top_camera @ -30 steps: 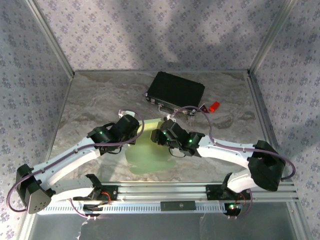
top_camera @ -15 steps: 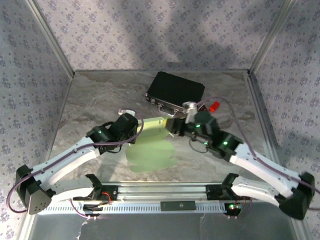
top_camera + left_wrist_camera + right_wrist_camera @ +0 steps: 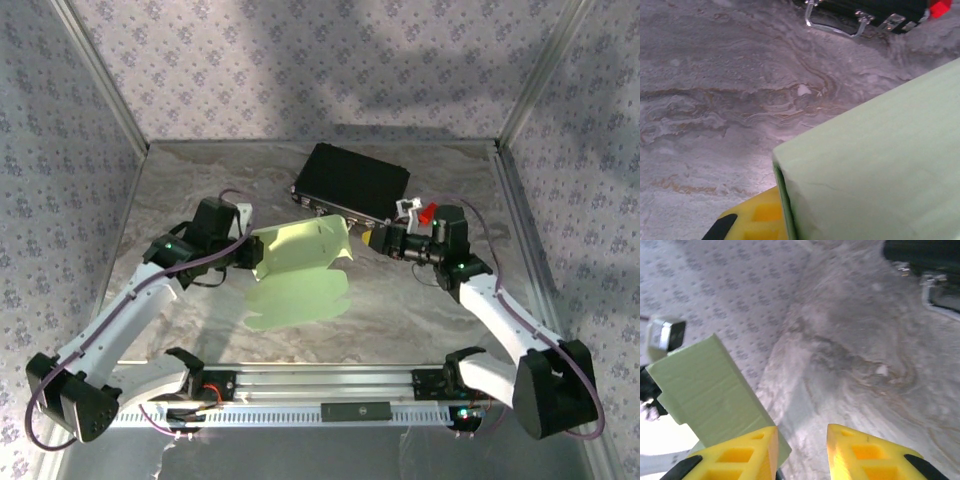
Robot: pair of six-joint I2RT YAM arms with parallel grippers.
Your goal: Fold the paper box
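I read this as the middle of the fold. The paper box (image 3: 300, 248) sits at the centre of the top view, with part of the pale green sheet hanging clear of the marbled table (image 3: 190, 190) toward the bottom of the frame. One panel is bent up from it and stands curved, its free edge toward the upper right. My left gripper (image 3: 248, 256) is at the left end of that raised panel. In the left wrist view the card's edge runs right against the yellow finger pad (image 3: 757, 220) at the bottom left, so I take the jaws to be pinched closed on the thin card and carrying the panel. My right gripper (image 3: 372, 238) is just right of the free edge and apart from it, below the black case (image 3: 352, 178) in the upper middle. In the right wrist view its two yellow fingers stand parted with only table between them and the green panel off to the left, so it is open and empty. A small red object (image 3: 428, 212) lies beside the case; I can't make out what it is. No walls look locked yet, so I judge the job well short of done. Next I'd bring the right gripper left onto the free edge or a side flap while the left props the panel, then crease along the score. The card is thin, so it calls for a light pinch and no tugging, or it may buckle or slip.
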